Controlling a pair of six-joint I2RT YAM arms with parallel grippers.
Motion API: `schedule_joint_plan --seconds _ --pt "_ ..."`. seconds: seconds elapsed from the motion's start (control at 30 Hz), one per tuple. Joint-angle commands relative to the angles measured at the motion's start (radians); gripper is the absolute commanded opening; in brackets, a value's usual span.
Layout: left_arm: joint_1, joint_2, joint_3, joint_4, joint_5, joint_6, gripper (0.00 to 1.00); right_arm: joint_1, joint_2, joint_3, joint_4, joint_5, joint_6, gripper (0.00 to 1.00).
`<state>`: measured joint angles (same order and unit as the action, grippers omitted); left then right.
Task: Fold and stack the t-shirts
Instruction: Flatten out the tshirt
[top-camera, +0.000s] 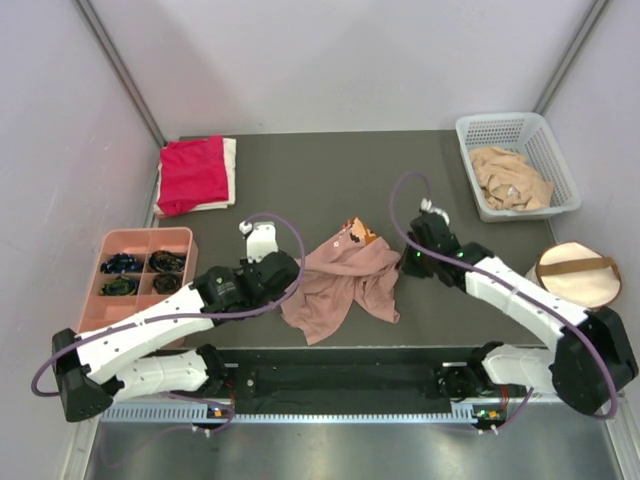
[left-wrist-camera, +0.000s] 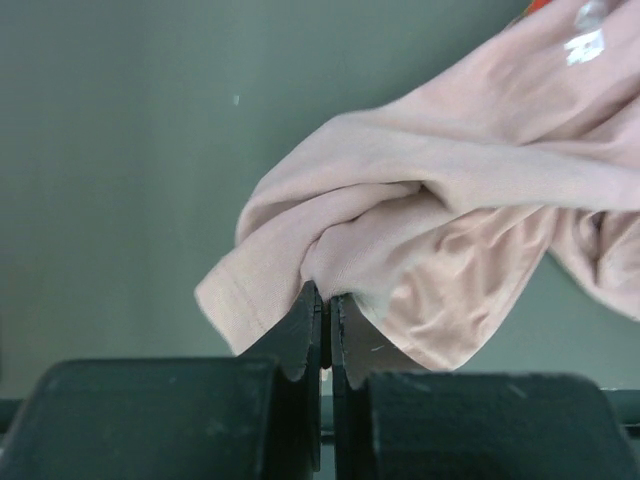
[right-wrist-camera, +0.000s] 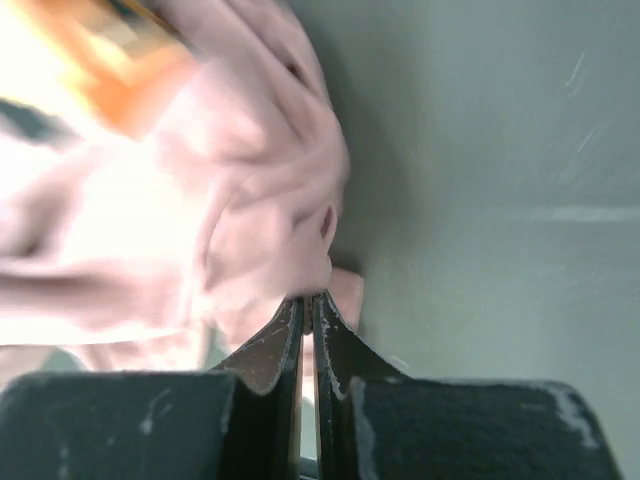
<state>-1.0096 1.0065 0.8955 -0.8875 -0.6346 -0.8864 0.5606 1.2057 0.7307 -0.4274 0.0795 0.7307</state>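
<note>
Left wrist view puts my left jaws right at the lens, pressed together with no gap, their fingertips (left-wrist-camera: 300, 325) nipping a bunched fold of the dusty-pink t-shirt (left-wrist-camera: 440, 190). On the right wrist view my right jaws are likewise closed tight, with the same pink cloth drawn down to the tips; that picture is blurred, so I can only say the fabric reaches into the pinch. From above, the shirt lies crumpled near the middle of the near edge of the bench (top-camera: 330, 170), between my left arm (top-camera: 150, 335) and my right arm (top-camera: 520, 300). I hold its left side with one pair of jaws and its right side with the other, and a patch of orange and dark print (top-camera: 358, 235) shows at its far end. By the left edge sits a pink divided tray (top-camera: 100, 312) with dark items (top-camera: 165, 262) in its compartments. At the right edge rests a round cream bag (top-camera: 578, 290) with a brown strap (top-camera: 577, 266). In the far-left corner a red t-shirt (top-camera: 192, 172) lies folded on a white one (top-camera: 231, 160). In the far-right corner a pale basket (top-camera: 515, 125) holds a crumpled tan t-shirt (top-camera: 510, 180).
</note>
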Motion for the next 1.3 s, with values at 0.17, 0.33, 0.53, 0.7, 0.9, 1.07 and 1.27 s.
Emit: schedule_joint_plan --seconds 0.17,0.33,0.53,0.7,0.9,1.07,1.27 --pt "0.006 0.11 0.431 -0.113 -0.186 0.174 0.0 -0.004 -0.127 0.585 -0.421 0.307 -0.191 0.0" --pt "0.014 0.142 0.623 -0.191 -0.27 0.257 0.0 -0.004 -0.124 0.811 -0.517 0.403 -0.249 0.0" --pt "0.031 0.126 0.776 -0.234 -0.375 0.332 0.0 -0.004 -0.118 1.016 -0.582 0.541 -0.327 0.0" --pt "0.04 0.121 0.875 -0.277 -0.442 0.372 0.0 -0.004 -0.092 1.157 -0.584 0.615 -0.387 0.0" --pt "0.04 0.104 0.905 -0.295 -0.451 0.377 0.0 -0.002 -0.046 1.319 -0.591 0.638 -0.465 0.0" --pt "0.04 0.075 0.861 -0.312 -0.458 0.351 0.0 -0.002 -0.06 1.33 -0.612 0.643 -0.47 0.0" --pt "0.04 0.038 0.662 -0.268 -0.348 0.259 0.0 -0.004 -0.217 1.027 -0.657 0.559 -0.312 0.0"
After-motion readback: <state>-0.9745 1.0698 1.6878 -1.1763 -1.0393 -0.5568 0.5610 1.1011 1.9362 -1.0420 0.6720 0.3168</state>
